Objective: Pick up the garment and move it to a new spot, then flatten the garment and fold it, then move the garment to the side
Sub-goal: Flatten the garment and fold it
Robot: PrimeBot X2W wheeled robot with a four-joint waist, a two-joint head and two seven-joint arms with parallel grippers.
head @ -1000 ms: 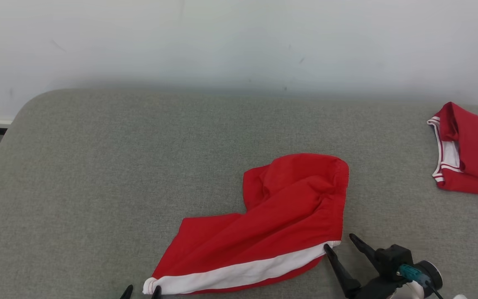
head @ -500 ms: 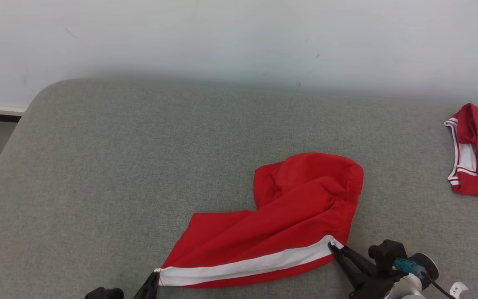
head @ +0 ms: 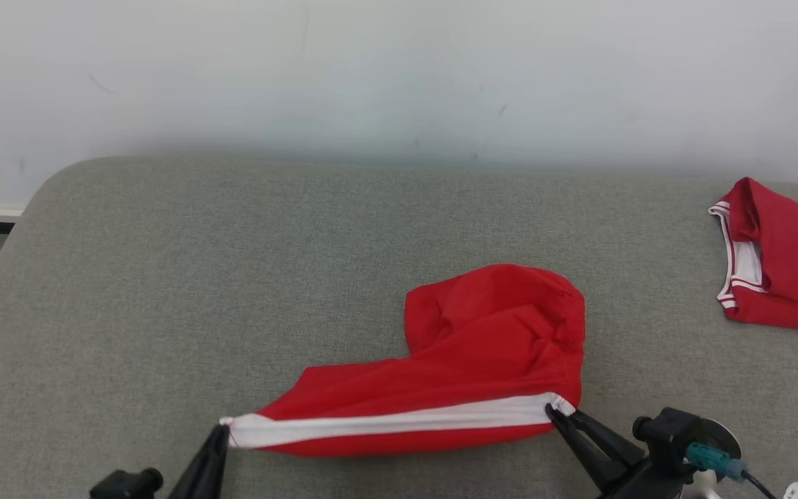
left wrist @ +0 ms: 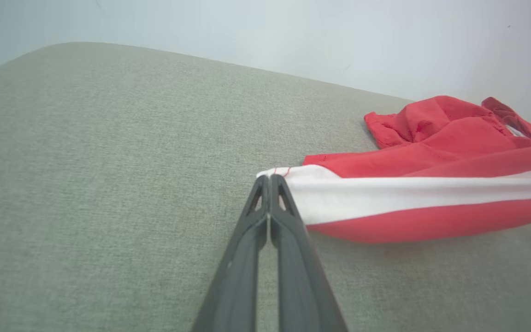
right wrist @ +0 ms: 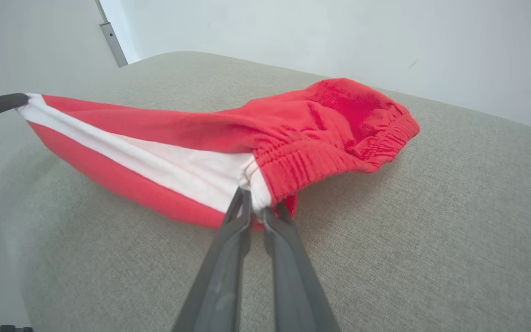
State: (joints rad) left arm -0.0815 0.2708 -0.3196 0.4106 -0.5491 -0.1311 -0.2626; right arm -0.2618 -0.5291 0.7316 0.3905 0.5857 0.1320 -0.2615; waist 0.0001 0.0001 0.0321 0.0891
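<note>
Cushion [head: 163, 291], grey, carries your red garment [head: 468, 353] centre-front, its white stripe [head: 385, 423] pulled taut btwn both grippers. Left gripper [head: 221, 431] reaches in low from front-left, fingers pinched tight on the stripe's hem end. Right gripper [head: 553, 412] clamps the waistband end likewise.

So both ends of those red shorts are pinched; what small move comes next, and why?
Probably raise both tools together. The left tool is shut on the hem end of the white stripe, the right tool on its waistband end, while the rest of the red shorts lies bunched on the grey upholstered surface; lifting should let it hang free.
</note>
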